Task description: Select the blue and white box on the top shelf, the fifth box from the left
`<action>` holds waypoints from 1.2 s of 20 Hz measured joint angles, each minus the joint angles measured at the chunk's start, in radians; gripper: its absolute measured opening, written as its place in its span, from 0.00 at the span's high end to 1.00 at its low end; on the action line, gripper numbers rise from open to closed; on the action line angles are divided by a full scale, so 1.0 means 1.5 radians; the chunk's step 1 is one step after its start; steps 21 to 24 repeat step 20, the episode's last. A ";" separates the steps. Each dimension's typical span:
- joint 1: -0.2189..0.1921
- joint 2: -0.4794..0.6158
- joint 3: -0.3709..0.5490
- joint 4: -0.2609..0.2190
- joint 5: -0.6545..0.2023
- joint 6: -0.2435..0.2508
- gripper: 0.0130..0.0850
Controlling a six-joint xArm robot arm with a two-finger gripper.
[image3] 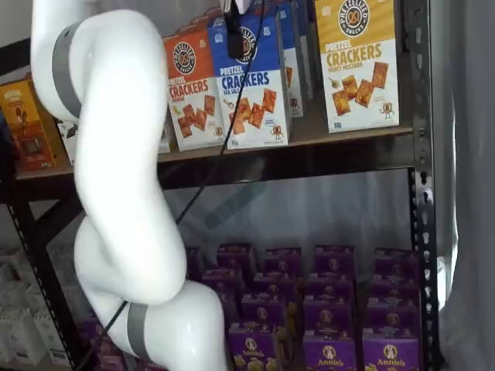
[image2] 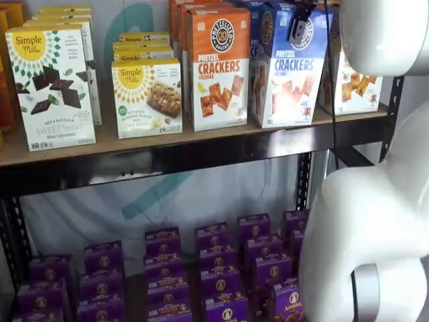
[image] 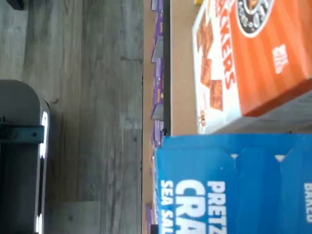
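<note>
The blue and white box (image2: 289, 70) stands upright on the top shelf (image2: 201, 142), between an orange-topped box (image2: 218, 67) and a yellow-topped one (image2: 353, 82). It also shows in a shelf view (image3: 255, 89). In the wrist view its blue top (image: 234, 180) fills the near part, very close. My gripper (image2: 299, 19) hangs from above at the box's top edge. In a shelf view (image3: 232, 35) one black finger lies over the box's front face. No gap between the fingers shows, so I cannot tell whether they are closed on it.
Simple Mills boxes (image2: 50, 87) stand further left on the shelf. Several small purple boxes (image2: 214, 268) fill the lower level. My white arm (image3: 116, 154) stands in front of the shelves. The wrist view shows wood floor (image: 83, 122) below the shelf rail.
</note>
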 joint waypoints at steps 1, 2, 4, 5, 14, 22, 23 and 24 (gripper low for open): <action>-0.002 -0.006 0.004 0.002 0.006 0.000 0.39; -0.004 -0.014 0.008 0.004 0.013 -0.001 0.39; -0.007 -0.030 0.019 0.005 0.025 -0.002 0.39; -0.008 -0.036 0.023 0.005 0.030 -0.003 0.39; -0.022 -0.132 0.114 -0.010 0.049 -0.020 0.39; -0.039 -0.183 0.171 -0.006 0.045 -0.037 0.39; -0.039 -0.183 0.171 -0.006 0.045 -0.037 0.39; -0.039 -0.183 0.171 -0.006 0.045 -0.037 0.39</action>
